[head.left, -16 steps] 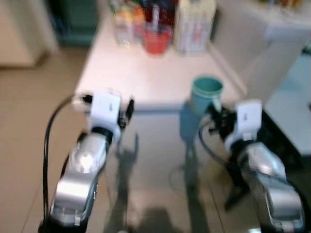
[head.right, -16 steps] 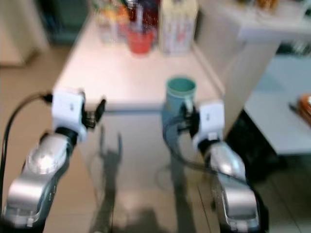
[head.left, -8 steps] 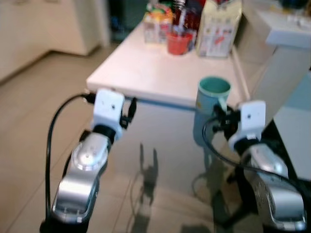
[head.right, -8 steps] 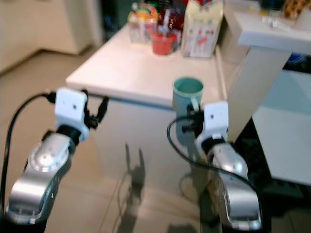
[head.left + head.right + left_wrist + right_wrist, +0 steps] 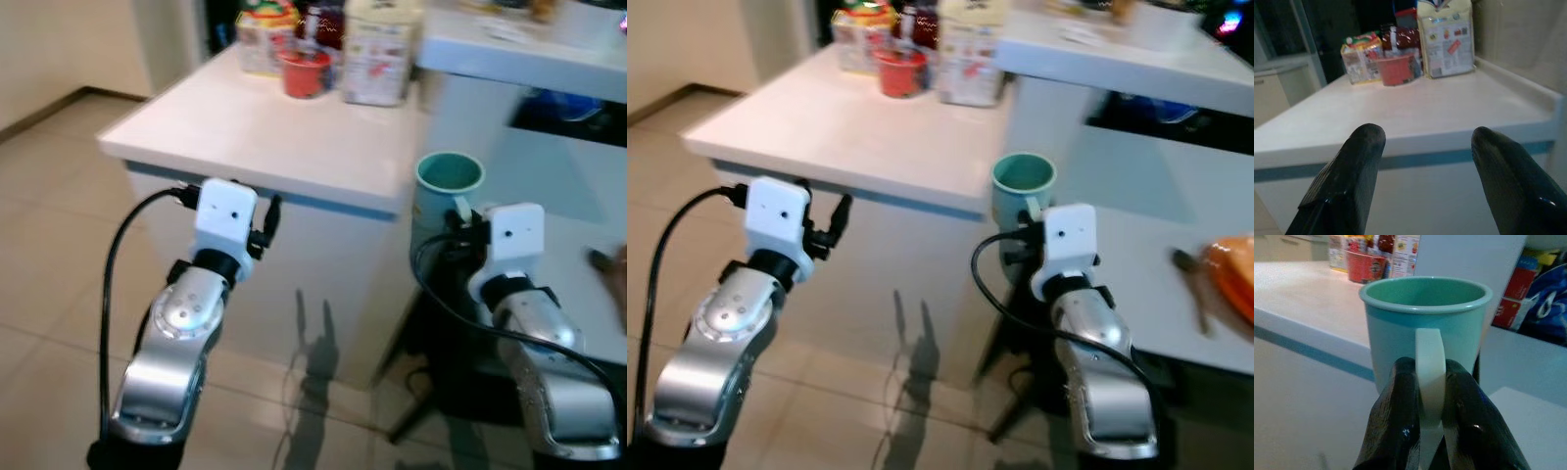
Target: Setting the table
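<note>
White counter [image 5: 265, 147] fills the upper left; right gripper [image 5: 1430, 396] pinches the green mug [image 5: 448, 186] handle, left gripper [image 5: 1422, 147] jaws wide apart, holding nothing.

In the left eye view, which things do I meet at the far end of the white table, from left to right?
Colourful carton → red cup → tall white carton.

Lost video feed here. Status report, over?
Right hand shut on teal mug handle, mug upright off the white table. Left hand open, empty. Nothing in the way.
</note>
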Robot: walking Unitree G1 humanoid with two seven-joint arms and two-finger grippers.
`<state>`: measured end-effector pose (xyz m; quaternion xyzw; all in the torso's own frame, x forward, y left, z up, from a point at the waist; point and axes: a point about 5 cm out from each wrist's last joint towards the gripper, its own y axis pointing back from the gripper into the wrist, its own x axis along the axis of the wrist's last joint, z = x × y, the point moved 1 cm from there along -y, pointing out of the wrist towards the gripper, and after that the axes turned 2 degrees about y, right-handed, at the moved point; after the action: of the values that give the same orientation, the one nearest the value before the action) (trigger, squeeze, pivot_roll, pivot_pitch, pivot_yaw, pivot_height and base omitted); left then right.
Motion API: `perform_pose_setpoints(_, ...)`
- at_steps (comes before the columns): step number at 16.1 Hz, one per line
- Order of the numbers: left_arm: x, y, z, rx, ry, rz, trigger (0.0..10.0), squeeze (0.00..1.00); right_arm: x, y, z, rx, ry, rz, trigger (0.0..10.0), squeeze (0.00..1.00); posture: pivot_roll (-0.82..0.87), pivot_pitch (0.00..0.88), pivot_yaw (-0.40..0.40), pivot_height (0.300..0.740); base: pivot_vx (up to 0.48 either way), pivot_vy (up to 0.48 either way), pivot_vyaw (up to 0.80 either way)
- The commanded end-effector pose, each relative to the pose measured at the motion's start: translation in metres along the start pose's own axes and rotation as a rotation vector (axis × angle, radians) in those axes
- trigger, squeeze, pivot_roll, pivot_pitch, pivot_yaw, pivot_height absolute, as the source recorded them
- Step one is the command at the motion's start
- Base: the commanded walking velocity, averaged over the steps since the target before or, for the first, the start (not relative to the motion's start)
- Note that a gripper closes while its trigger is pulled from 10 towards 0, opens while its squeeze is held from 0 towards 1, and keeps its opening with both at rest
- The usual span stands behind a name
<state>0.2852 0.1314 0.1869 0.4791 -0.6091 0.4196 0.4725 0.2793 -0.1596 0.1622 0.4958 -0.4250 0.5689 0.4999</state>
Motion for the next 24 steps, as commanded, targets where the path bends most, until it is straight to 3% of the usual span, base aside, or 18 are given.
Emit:
perform_pose_setpoints(1,0.004,-0.002,0.000,0.004,-0.005,0.017,10.0,0.00,0.007,0.001,0.006,-0.027,0.015,0.032,10.0,0.00,0.00,0.000,-0.025,0.740,0.000,-0.480,0.00)
perform_pose_setpoints(13,0.003,-0.006,0.001,-0.006,0.005,0.014,10.0,0.00,0.013,0.001,0.023,-0.122,-0.034,0.070,10.0,0.00,-0.01,0.000,-0.016,0.740,0.000,-0.480,0.00)
perform_pose_setpoints(14,0.000,-0.006,0.006,-0.039,-0.010,-0.028,10.0,0.00,0.018,0.001,0.024,-0.134,-0.054,0.091,10.0,0.00,-0.01,0.000,-0.015,0.740,0.000,0.000,0.00)
perform_pose_setpoints(15,0.002,-0.007,0.007,-0.046,-0.014,-0.002,10.0,0.00,0.020,0.000,0.024,-0.135,-0.057,0.093,10.0,0.00,-0.01,0.000,-0.015,0.740,0.000,0.000,0.00)
perform_pose_setpoints(17,0.002,-0.009,0.008,-0.072,0.058,-0.008,10.0,0.00,0.024,-0.002,0.022,-0.117,-0.068,0.099,10.0,0.00,-0.01,0.000,-0.010,0.740,0.000,0.000,0.00)
perform_pose_setpoints(19,0.007,-0.009,0.010,-0.103,0.025,0.027,10.0,0.00,0.024,-0.002,0.021,-0.117,-0.098,0.095,10.0,0.00,-0.01,0.000,-0.005,0.740,0.000,0.000,0.00)
perform_pose_setpoints(24,0.011,-0.009,0.008,-0.116,0.039,0.043,10.0,0.00,0.025,-0.002,0.022,-0.119,-0.126,0.092,10.0,0.00,-0.01,0.000,-0.004,0.740,0.301,0.000,-0.70)
